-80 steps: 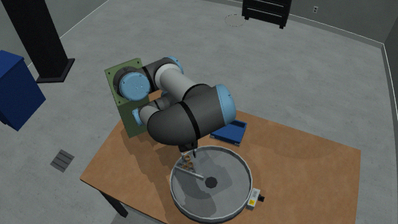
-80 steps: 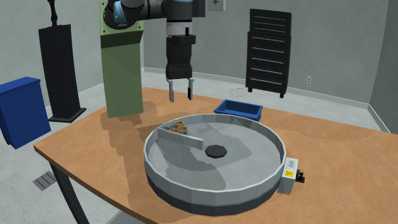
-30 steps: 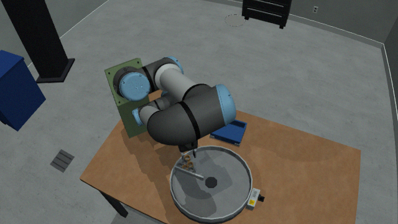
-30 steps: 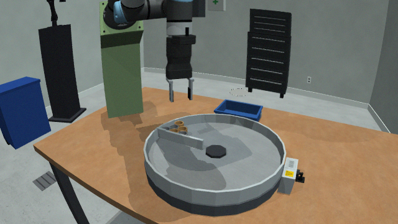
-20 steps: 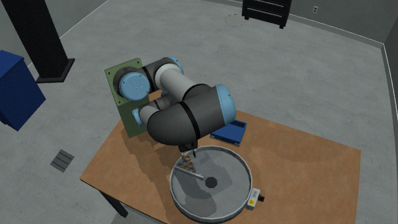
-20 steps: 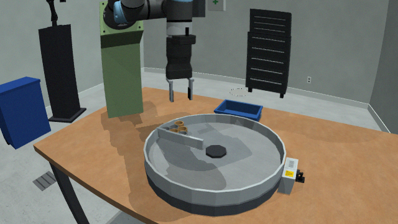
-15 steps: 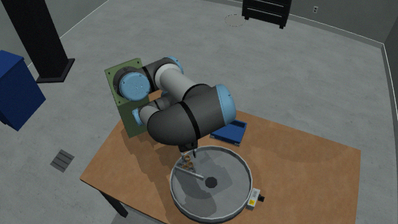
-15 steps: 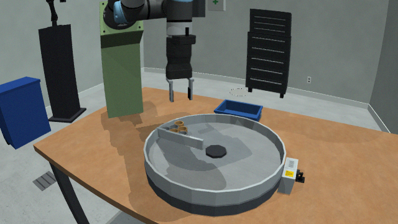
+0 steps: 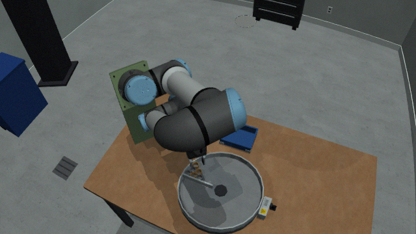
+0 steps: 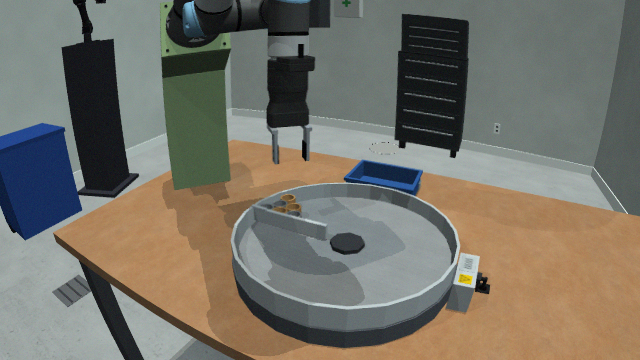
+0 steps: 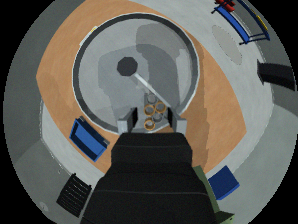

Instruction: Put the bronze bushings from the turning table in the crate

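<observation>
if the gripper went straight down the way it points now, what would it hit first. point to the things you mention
Most likely the cluster of bushings (image 9: 196,170) (image 10: 287,206) (image 11: 154,111) on the turning table (image 9: 261,182) (image 10: 345,317) (image 11: 76,70), or the table's rim beside them; exact depth and line are hard to judge.

No visible change in anything between the earlier pictures and now.
</observation>
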Available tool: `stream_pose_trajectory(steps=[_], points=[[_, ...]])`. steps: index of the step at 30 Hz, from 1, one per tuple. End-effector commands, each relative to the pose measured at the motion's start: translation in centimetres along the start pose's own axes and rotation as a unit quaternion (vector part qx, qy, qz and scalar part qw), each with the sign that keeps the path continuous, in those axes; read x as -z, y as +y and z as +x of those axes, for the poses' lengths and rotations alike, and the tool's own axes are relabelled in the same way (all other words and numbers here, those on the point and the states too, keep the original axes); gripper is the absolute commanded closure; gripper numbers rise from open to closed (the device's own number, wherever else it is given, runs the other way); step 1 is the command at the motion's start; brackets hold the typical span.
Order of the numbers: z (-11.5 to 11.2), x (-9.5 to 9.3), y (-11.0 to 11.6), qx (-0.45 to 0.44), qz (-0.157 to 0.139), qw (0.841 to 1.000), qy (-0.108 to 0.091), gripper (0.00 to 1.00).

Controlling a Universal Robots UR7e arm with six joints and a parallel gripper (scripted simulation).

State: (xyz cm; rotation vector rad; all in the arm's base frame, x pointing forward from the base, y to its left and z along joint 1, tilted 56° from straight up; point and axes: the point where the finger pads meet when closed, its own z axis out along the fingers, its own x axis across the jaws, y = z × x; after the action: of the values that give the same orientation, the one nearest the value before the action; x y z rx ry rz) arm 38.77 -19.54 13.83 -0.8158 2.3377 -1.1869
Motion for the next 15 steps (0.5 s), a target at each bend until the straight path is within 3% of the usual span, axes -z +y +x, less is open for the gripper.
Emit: stream_pose_trajectory(steps=[1, 5, 15], points=[[-0.2, -0.6, 0.2, 0.000, 0.001, 1.000, -0.001, 0.73], [-1.1, -3.0, 1.2, 0.000, 0.002, 1.000, -0.003, 0.73], [-1.1, -3.0, 1.2, 0.000, 0.002, 1.000, -0.003, 0.73]])
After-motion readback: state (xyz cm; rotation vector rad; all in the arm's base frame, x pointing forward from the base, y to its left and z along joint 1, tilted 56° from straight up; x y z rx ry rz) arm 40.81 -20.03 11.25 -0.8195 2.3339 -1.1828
